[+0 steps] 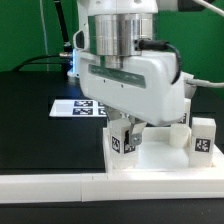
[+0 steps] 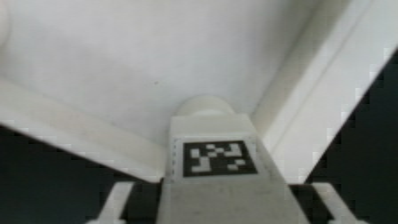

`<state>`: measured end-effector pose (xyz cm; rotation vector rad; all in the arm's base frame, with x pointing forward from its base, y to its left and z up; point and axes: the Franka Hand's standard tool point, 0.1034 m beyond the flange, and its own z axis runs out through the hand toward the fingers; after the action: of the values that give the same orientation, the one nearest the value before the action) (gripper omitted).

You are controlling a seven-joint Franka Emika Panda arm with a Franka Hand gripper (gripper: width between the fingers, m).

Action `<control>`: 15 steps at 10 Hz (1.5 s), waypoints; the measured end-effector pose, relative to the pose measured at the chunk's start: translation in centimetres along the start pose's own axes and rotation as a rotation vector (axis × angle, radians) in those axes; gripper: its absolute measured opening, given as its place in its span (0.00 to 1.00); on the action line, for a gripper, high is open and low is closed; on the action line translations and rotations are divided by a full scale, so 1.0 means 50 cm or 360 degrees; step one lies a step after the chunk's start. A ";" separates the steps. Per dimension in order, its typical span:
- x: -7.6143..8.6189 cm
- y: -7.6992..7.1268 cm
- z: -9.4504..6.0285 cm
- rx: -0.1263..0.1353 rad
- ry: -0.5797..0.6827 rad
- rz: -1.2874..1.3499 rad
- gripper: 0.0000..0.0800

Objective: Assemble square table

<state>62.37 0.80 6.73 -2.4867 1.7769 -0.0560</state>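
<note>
My gripper (image 1: 126,128) is shut on a white leg block (image 1: 124,141) with a black-white tag and holds it upright over the near left part of the square table top (image 1: 150,166). In the wrist view the leg (image 2: 217,150) runs out between my fingers (image 2: 128,200), with its rounded end over the top's white inner floor (image 2: 125,70) beside the raised rim (image 2: 329,70). I cannot tell whether the leg touches the top. A second tagged leg (image 1: 203,138) stands upright at the top's right corner. A third (image 1: 180,133) shows partly behind my hand.
The marker board (image 1: 76,107) lies flat on the black table behind the top, toward the exterior view's left. The long white bar-shaped wall (image 1: 100,196) runs along the front, against the top's near edge. Cables hang behind the arm.
</note>
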 end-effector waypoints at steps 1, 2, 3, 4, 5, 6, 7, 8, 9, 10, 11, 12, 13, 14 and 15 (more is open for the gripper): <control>-0.004 -0.002 0.001 -0.0006 -0.0007 0.0277 0.36; -0.007 -0.005 0.001 0.0018 -0.0040 0.0626 0.36; -0.004 -0.005 0.001 0.0031 -0.0055 0.0813 0.36; -0.002 -0.006 -0.001 0.0033 -0.0061 0.0948 0.36; -0.003 -0.007 0.000 0.0035 -0.0055 0.1035 0.36; 0.000 -0.003 0.002 0.0035 -0.0042 0.1067 0.36; 0.000 -0.002 0.002 0.0031 -0.0043 0.1093 0.36; 0.002 0.000 0.002 0.0030 -0.0042 0.1138 0.36; 0.002 0.000 0.002 0.0031 -0.0044 0.1170 0.36; 0.003 0.000 0.002 0.0043 -0.0055 0.1301 0.36; 0.003 0.001 0.002 0.0042 -0.0053 0.1313 0.37; 0.003 0.001 0.002 0.0042 -0.0051 0.1307 0.37; 0.003 0.001 0.003 0.0041 -0.0051 0.1305 0.40; 0.002 0.001 0.003 0.0040 -0.0051 0.1302 0.57; 0.002 0.001 0.004 0.0040 -0.0051 0.1301 0.57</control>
<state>62.35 0.67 6.55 -1.5533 2.5798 0.0166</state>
